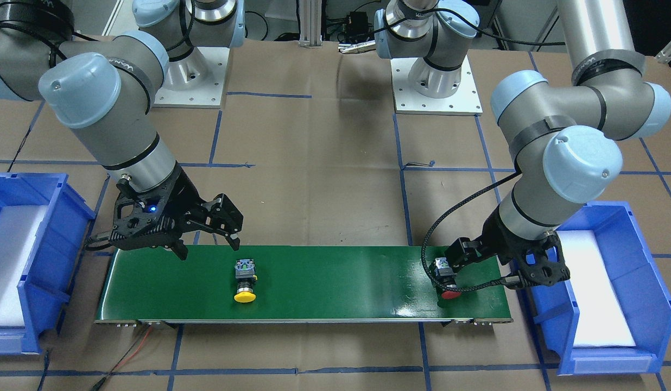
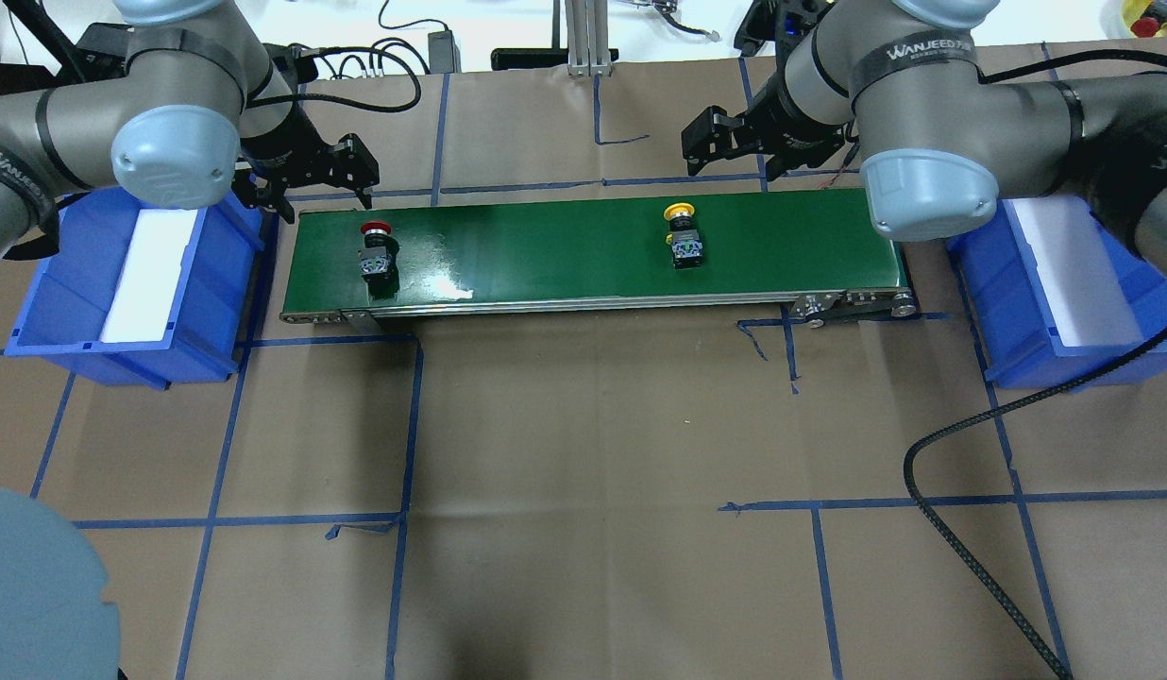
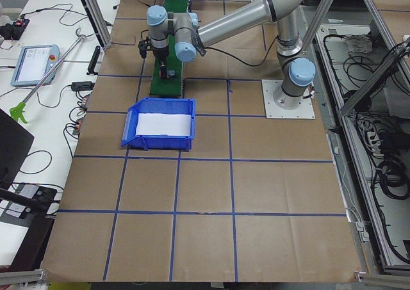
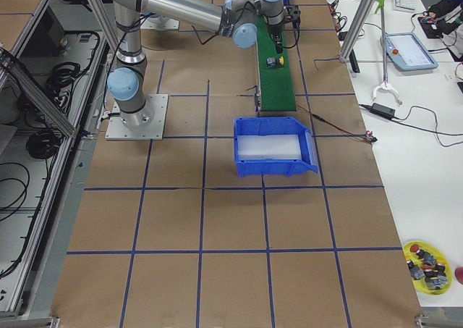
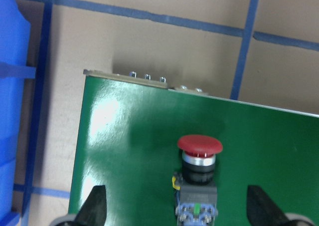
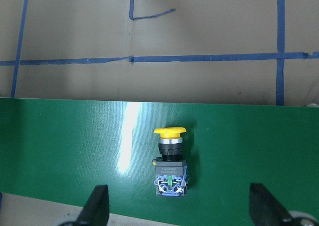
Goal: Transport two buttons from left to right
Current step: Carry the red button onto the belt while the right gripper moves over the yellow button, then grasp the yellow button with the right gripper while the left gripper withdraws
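A red button [image 2: 376,250] lies on its side at the left end of the green conveyor belt [image 2: 565,255]. A yellow button [image 2: 683,236] lies further right on the belt. My left gripper [image 2: 310,178] is open and empty, close above the red button [image 5: 199,171], which shows between its fingers [image 5: 94,208]. In the front-facing view this gripper [image 1: 456,259] is beside the red button [image 1: 445,281]. My right gripper [image 2: 725,142] is open and empty, above the belt's far edge near the yellow button [image 6: 170,161]. It also shows in the front-facing view [image 1: 210,234], left of the yellow button [image 1: 245,279].
A blue bin [image 2: 130,283] with a white liner stands at the belt's left end, and another blue bin [image 2: 1065,283] at its right end. A black cable [image 2: 971,529] hangs over the brown paper at the front right. A yellow dish of spare parts [image 4: 428,263] sits far off.
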You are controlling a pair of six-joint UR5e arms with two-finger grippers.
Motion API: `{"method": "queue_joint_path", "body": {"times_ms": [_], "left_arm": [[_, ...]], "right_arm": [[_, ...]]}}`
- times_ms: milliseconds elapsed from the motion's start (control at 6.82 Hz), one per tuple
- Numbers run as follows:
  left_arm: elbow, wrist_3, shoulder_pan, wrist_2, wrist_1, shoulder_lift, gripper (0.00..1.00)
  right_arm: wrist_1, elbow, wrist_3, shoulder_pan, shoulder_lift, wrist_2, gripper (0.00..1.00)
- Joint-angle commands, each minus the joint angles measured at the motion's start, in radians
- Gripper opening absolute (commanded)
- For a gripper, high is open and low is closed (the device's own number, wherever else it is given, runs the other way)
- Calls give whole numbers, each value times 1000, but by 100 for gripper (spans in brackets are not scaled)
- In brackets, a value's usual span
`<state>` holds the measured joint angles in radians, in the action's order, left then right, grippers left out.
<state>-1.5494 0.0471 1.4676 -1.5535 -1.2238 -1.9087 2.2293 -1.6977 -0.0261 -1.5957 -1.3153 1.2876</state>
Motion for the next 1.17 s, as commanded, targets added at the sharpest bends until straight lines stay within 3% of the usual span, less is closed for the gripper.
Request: {"method": "queue_joint_path", "body": {"times_ms": [0,147,587,1027], "left_arm": [[31,-53,17,27,-140,97,100],[31,-53,20,27,-146,141,100],[2,-33,20,13,-314,273,100],[-8,34,48,10,-345,306,100]], "right_arm": [[0,-2,2,0,53,42,100],[1,-2,-3,0,77,103,100],[6,10,-8,2,159,104,100],[9,7,-2,3,188,107,100]]}}
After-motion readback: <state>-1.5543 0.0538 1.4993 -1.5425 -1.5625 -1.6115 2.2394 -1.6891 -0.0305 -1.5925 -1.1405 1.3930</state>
